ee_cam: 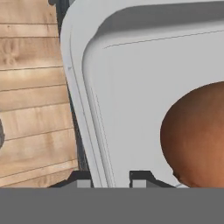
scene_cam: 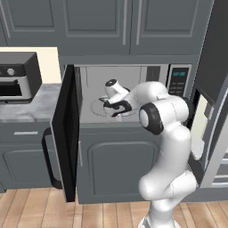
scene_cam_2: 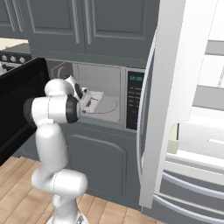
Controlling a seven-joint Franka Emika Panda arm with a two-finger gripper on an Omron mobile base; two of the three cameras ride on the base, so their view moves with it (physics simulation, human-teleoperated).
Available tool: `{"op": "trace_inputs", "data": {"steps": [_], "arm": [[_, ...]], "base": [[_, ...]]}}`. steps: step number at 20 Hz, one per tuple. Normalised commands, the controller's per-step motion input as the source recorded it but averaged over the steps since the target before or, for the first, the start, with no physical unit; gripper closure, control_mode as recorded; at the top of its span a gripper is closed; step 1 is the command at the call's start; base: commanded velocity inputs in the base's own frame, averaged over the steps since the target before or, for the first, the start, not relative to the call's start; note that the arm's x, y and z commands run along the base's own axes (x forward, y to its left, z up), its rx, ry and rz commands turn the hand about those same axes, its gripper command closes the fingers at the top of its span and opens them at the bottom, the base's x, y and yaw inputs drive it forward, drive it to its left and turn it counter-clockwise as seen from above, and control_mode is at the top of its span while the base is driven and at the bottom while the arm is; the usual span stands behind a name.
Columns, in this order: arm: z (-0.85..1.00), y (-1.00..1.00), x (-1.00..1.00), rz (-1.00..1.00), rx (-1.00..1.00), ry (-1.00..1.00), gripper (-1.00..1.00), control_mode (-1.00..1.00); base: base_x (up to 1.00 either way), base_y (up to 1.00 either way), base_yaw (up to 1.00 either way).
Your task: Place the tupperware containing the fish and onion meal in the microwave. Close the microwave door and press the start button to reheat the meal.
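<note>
Inside the open microwave (scene_cam: 133, 95), your end effector (scene_cam: 116, 108) sits low over the round turntable (scene_cam: 99, 108), at the near edge of the cavity. In the hand view, its two dark fingertips (ee_cam: 84, 178) straddle the rim of the tupperware (ee_cam: 127, 100); you are clamped on that rim. The tray fills most of that view, light grey with a rounded corner at upper left. The orange-brown onion (ee_cam: 197, 135) rests inside it at the right, cut off by the frame edge. A sliver of the fish shows beside it, at the lower right of the hand view.

In the right base view the tupperware (scene_cam_2: 93, 100) shows as a pale tilted shape just beyond the wrist, over the turntable (scene_cam_2: 107, 107). Whether it touches the plate you cannot tell.

The microwave door (scene_cam: 66, 133) stands swung fully out to the left, hinged on the left side, its black glass edge-on to the left base camera. The control strip (scene_cam: 179, 80) lies on the right of the cavity with a teal display; its characters are too small to read. No brand or label is legible anywhere.

Far left on the marble worktop (scene_cam: 31, 107) stands a dark toaster oven (scene_cam: 18, 75) with knobs. To the right, the refrigerator door (scene_cam_2: 175, 100) hangs open.
</note>
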Motion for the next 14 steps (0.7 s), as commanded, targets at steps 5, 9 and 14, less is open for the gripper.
{"op": "trace_inputs", "data": {"steps": [5, 9, 14], "arm": [[-0.34, -0.08, 0.93, 0.06, -0.01, 0.02, 1.0, -1.0], [-0.35, -0.05, 0.86, 0.09, 0.0, 0.02, 1.0, -1.0], [-0.23, -0.05, 0.6, 0.08, 0.0, 0.0, -1.0, -1.0]], "base": [[0.0, 0.0, 0.0], [0.0, 0.0, 0.0], [0.0, 0.0, 0.0]]}}
